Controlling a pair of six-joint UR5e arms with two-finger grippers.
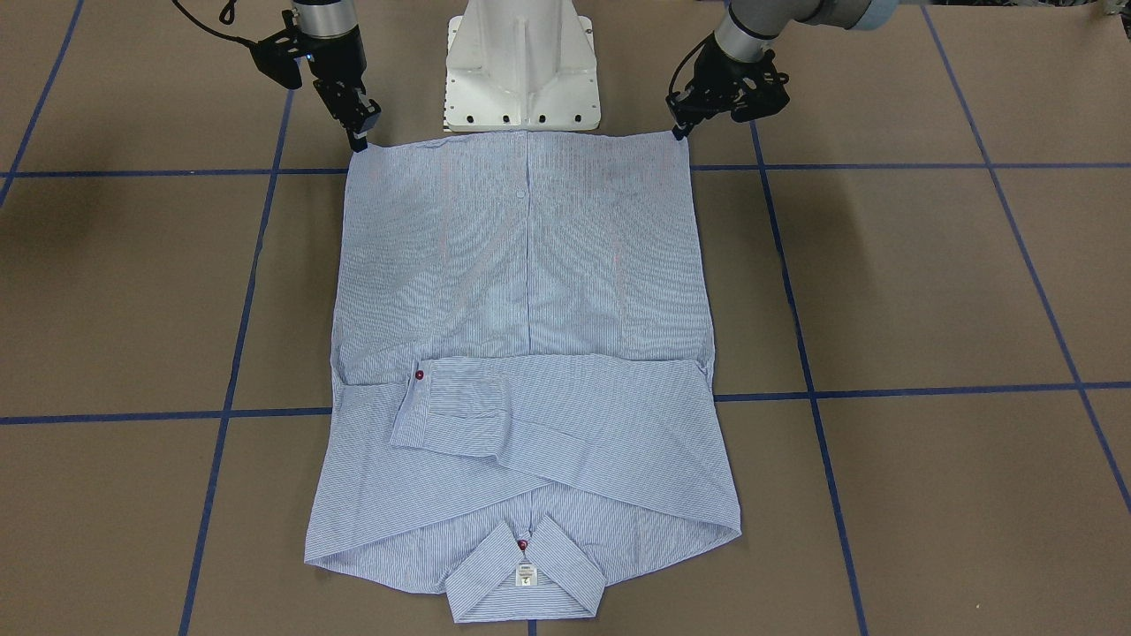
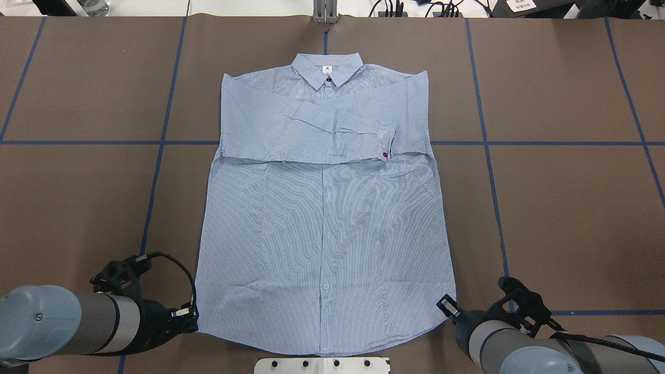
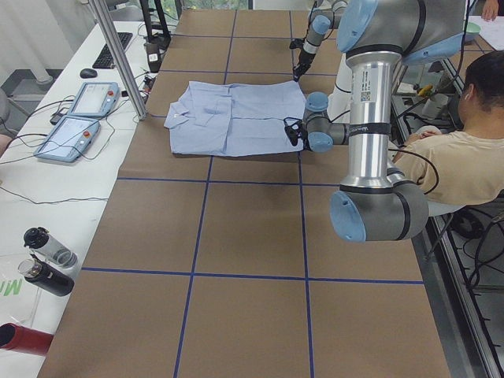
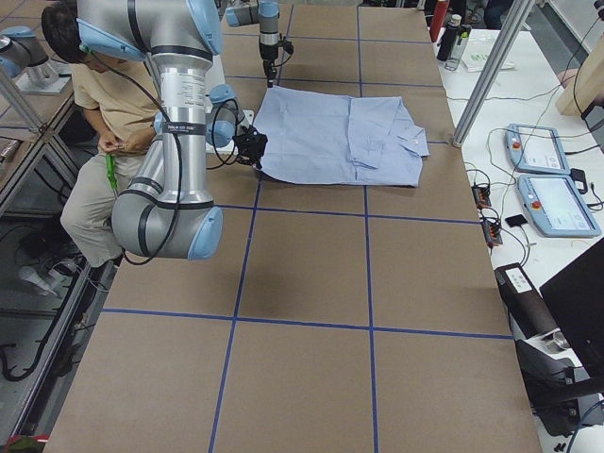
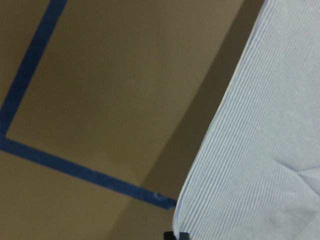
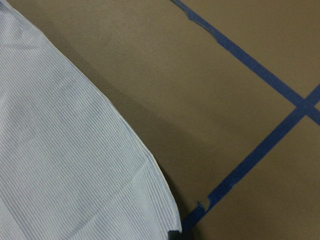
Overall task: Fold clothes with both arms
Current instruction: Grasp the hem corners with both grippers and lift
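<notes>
From my remote seat, the shirt [image 2: 322,223] lies flat and face up on the brown table [image 2: 571,208]. In the overhead view its collar [image 2: 326,70] is at 12 o'clock and its hem at 6 o'clock, just ahead of the white base [image 1: 521,62]. Both sleeves [image 2: 311,122] are folded across the chest, and the upper one ends in a cuff [image 2: 387,140] with a red button toward 3 o'clock. The left gripper [image 2: 193,318] sits at the hem corner at about 7 o'clock of the shirt, its fingers pinched on the cloth. The left wrist camera shows that edge raised off the table, with a shadow under it. The right gripper [image 2: 446,306] is at the opposite hem corner, about 5 o'clock. Its fingertips show in the front view, clamped on that corner too. Between the two grippers the hem runs nearly straight in the front view. Blue tape lines [image 2: 545,143] cross the table on either side.
</notes>
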